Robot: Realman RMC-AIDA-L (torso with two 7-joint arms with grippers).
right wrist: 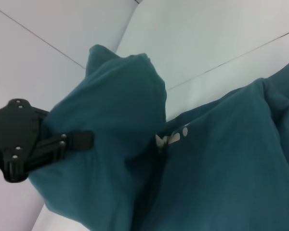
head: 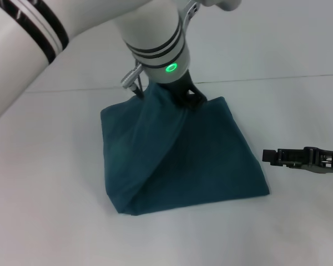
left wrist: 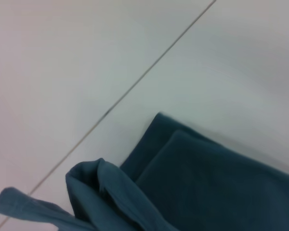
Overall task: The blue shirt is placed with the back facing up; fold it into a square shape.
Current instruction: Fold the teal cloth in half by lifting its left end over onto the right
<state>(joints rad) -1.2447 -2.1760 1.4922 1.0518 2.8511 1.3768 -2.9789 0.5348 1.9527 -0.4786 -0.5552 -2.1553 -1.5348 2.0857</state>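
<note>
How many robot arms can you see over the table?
2. The left arm reaches over the blue shirt's far edge; the right arm's gripper rests right of it.

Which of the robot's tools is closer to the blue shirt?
Left. The left tool grips the blue shirt at its far edge, lifting cloth; the right tool rests apart, beside it.

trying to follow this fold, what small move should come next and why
Probably the left gripper should lower and release. It pinches the blue shirt's far edge, raised off the table; the cloth already looks nearly square. The right gripper rests beside it.
</note>
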